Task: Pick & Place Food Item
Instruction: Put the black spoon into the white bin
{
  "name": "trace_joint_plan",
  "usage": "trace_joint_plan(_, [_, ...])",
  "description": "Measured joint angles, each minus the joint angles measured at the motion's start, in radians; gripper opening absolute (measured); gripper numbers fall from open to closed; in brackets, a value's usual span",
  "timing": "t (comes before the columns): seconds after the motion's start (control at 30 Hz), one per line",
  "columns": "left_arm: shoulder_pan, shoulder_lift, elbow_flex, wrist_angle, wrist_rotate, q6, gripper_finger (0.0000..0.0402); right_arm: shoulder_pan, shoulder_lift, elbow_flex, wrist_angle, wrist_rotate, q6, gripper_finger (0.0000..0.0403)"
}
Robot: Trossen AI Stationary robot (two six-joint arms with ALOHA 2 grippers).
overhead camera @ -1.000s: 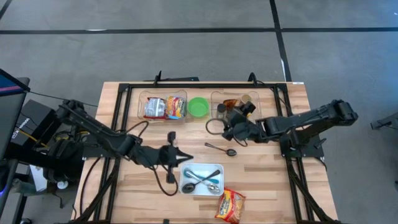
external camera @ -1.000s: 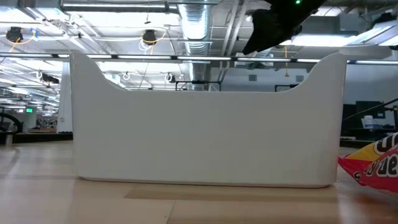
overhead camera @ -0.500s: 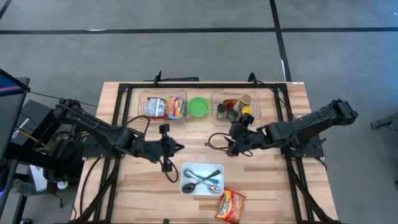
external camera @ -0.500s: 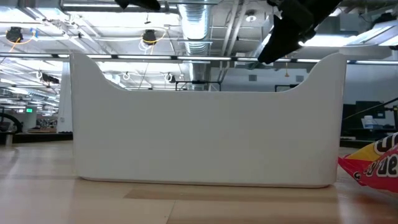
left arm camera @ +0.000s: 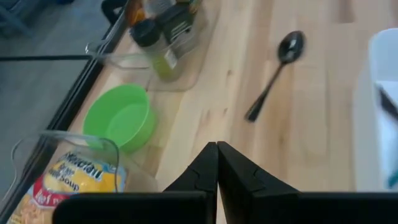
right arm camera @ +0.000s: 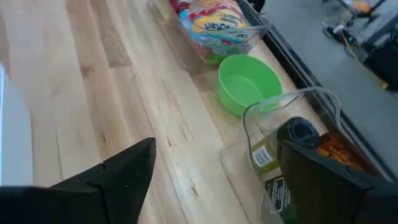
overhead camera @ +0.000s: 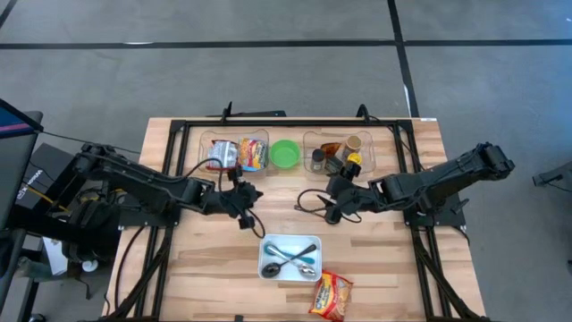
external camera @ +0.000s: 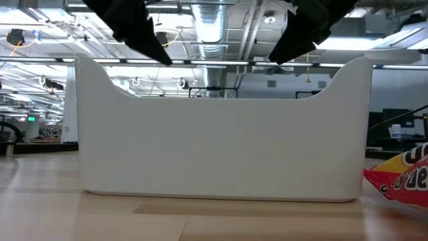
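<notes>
Two grippers hang above your table; the left gripper (overhead camera: 256, 191) has its jaws pressed together on nothing, near the green bowl (overhead camera: 285, 153); the right gripper (overhead camera: 327, 190) has its jaws spread wide and empty, above the loose spoon (left arm camera: 275, 71); your snack packet (overhead camera: 330, 296) lies at the table's front edge, just beside the white tray (overhead camera: 265, 255) holding cutlery.

High view overhead; low view close in front of white tray (external camera: 221, 134); wrists share green bowl (left arm camera: 119, 118).
</notes>
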Motion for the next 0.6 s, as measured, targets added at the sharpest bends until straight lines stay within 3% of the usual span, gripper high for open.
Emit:
trace_joint_plan(0.17, [0.05,0.0,-0.064,0.068,0.001,-0.001,0.0003,-0.005,0.0,0.0,0.0,-0.062,-0.061,0.0329])
trace_joint_plan(0.4, [0.122,0.0,-0.134,0.2,0.0,-0.007,0.0003,-0.032,0.0,0.0,0.006,-0.381,-0.099,0.0329])
trace_joint_plan(0.6, [0.172,0.0,-0.17,0.265,0.0,-0.007,0.0003,-0.061,0.0,0.0,0.042,-0.362,-0.099,0.0329])
